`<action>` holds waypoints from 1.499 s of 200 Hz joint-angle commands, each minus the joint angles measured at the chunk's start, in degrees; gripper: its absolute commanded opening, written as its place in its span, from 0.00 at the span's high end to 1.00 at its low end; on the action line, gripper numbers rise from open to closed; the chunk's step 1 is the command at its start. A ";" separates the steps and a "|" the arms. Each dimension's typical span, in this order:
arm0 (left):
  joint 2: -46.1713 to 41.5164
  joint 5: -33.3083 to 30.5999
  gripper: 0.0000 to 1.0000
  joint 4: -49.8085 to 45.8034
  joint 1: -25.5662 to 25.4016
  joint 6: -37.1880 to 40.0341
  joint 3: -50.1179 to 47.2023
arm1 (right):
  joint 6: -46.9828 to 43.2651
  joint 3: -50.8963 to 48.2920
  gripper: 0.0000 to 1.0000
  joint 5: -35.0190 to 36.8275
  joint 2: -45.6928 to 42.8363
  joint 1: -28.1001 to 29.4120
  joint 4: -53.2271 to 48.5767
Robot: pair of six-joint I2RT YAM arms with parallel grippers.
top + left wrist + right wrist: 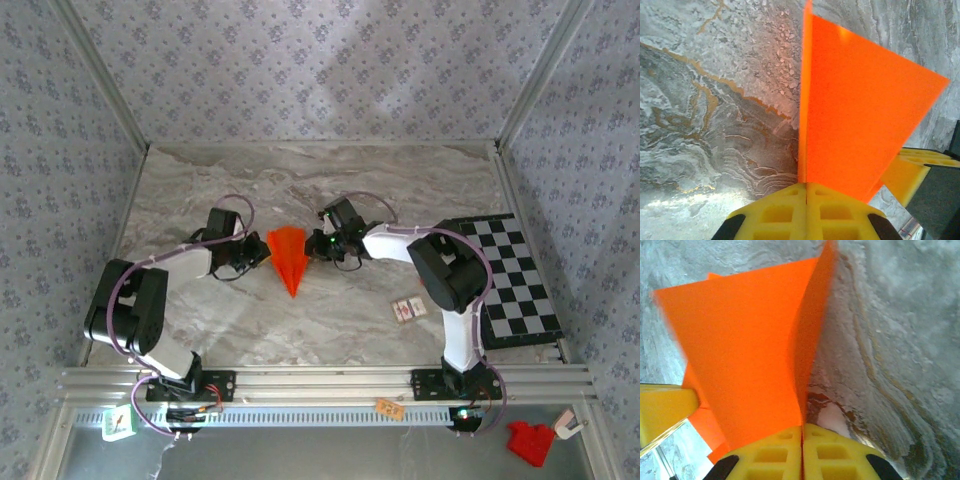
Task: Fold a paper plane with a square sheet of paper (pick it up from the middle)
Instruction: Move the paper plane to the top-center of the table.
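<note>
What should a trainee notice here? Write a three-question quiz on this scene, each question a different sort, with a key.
1. True or false: the left tool is shut on the orange paper.
2. The paper's pointed tip faces: A the far wall; B the near edge of the table; C the left wall.
3. Fill in: the checkered board lies on the ___ arm's side.
Key: 1 true; 2 B; 3 right.
</note>
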 commanded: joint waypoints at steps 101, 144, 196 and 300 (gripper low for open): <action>-6.65 -5.65 0.71 -10.93 -2.69 1.46 1.74 | 2.73 -0.10 0.89 -1.23 0.04 0.21 1.50; -11.28 -10.12 0.69 -13.59 -7.65 0.78 0.44 | 2.84 -0.37 0.89 -0.98 0.08 0.27 1.46; -8.20 -6.67 0.71 -11.02 -10.72 0.78 1.00 | 2.84 -0.30 0.89 -0.90 0.13 0.52 1.28; 0.08 -4.26 0.66 -10.99 -13.91 2.02 5.83 | 2.75 0.12 0.89 -0.56 0.21 0.60 0.12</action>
